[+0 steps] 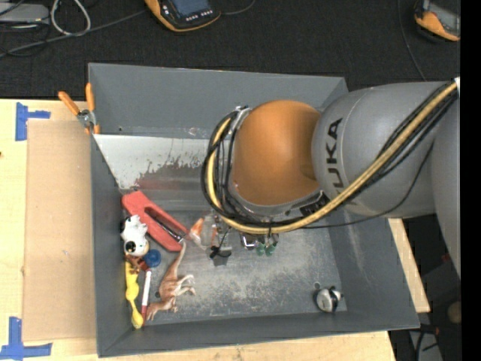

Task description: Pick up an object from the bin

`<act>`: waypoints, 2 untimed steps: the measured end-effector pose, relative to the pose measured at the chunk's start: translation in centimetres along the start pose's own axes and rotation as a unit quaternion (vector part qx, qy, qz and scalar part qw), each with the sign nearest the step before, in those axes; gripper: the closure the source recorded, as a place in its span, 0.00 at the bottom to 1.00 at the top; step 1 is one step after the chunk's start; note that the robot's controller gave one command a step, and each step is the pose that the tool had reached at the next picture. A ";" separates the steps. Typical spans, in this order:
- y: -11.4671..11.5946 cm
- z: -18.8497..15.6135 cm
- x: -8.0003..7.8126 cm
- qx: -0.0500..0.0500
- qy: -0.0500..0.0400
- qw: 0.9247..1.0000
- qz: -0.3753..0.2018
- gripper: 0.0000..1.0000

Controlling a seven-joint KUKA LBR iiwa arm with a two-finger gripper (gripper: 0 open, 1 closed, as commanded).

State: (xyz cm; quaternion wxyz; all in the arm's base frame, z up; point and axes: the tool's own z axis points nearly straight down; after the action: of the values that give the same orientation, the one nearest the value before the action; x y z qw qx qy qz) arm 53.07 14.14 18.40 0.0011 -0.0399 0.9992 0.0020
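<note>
Hovering claw (pixel 239 245) — just beside tan toy animal (pixel 171 286)

Left of my orange-capped wrist (pixel 270 156), a red plastic case (pixel 154 218) and tan toy giraffe (pixel 174 280) lie by the grey metal bin's (pixel 368 277) left wall, a small round metal piece (pixel 327 299) front-right.

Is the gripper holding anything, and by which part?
Cannot tell. The gripper is mostly hidden under the arm's orange cover, low beside the upper end of the tan toy animal.
</note>
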 end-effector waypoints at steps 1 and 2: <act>-3.2 0.4 -6.4 -0.001 -0.004 1.000 -0.001 1.00; -1.3 3.1 -5.6 -0.001 0.002 1.000 0.016 1.00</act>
State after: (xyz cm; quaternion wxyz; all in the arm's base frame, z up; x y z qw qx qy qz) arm 58.74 13.33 15.34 -0.0009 -0.0242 0.9997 0.0026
